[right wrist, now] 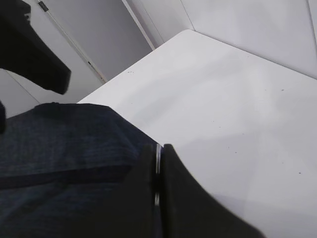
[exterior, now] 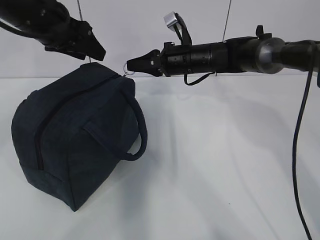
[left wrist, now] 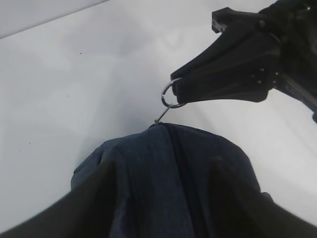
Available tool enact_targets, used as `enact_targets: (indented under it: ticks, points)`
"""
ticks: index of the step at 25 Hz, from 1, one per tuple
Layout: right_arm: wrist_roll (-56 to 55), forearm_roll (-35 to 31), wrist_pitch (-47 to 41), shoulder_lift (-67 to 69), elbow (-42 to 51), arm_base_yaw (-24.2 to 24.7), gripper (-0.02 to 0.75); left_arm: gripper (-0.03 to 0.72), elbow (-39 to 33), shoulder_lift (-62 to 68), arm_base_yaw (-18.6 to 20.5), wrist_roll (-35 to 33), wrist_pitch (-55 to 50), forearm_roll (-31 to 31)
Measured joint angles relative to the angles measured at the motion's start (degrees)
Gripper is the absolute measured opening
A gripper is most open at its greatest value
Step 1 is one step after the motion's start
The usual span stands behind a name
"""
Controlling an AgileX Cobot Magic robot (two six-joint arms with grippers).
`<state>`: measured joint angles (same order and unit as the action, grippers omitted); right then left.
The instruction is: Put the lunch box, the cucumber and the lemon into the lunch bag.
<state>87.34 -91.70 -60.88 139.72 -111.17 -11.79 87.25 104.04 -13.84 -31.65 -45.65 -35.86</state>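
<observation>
The dark navy lunch bag (exterior: pixel 75 135) stands on the white table at the left, and its zipper (exterior: pixel 37 142) looks closed. My right gripper (exterior: pixel 131 66) is shut on the silver ring pull (exterior: pixel 129 71) at the bag's top right end; the left wrist view shows the ring (left wrist: pixel 167 96) in the right gripper's (left wrist: pixel 178 91) tips. My left gripper (exterior: pixel 95 52) hovers just over the bag's top, open, its fingers still above the bag's end (left wrist: pixel 173 188). The lunch box, cucumber and lemon are out of view.
The bag's strap handle (exterior: pixel 141 131) hangs down its right side. Bare white table (exterior: pixel 225 160) lies to the right of and in front of the bag. A cable (exterior: pixel 296 150) hangs from the right arm at the far right. A white wall stands behind.
</observation>
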Motion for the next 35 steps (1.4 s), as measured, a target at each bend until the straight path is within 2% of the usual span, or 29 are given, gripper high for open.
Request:
enact_targets:
  ticks: [5,9,16,23,27,35]
  points:
    - [0.0,0.36,0.0,0.0,0.0,0.0,0.008,0.414,0.39,3.5,0.0,-0.33,0.96,0.0]
    - [0.0,0.47,0.0,0.0,0.0,0.0,0.008,0.365,0.52,5.0,0.0,-0.47,1.92,0.83]
    - [0.0,0.81,0.0,0.0,0.0,0.0,0.008,0.183,0.52,5.1,-0.09,-0.52,3.29,0.84]
    - [0.0,0.85,0.1,0.0,0.0,0.0,0.008,0.126,0.52,5.1,-0.09,-0.61,3.07,0.84]
    - [0.0,0.94,0.1,0.0,0.0,0.0,0.008,0.019,0.52,5.1,-0.65,-1.34,2.38,0.84]
    - [0.0,0.94,0.1,0.0,0.0,0.0,0.008,0.01,0.56,5.1,-1.12,-1.89,2.09,0.84]
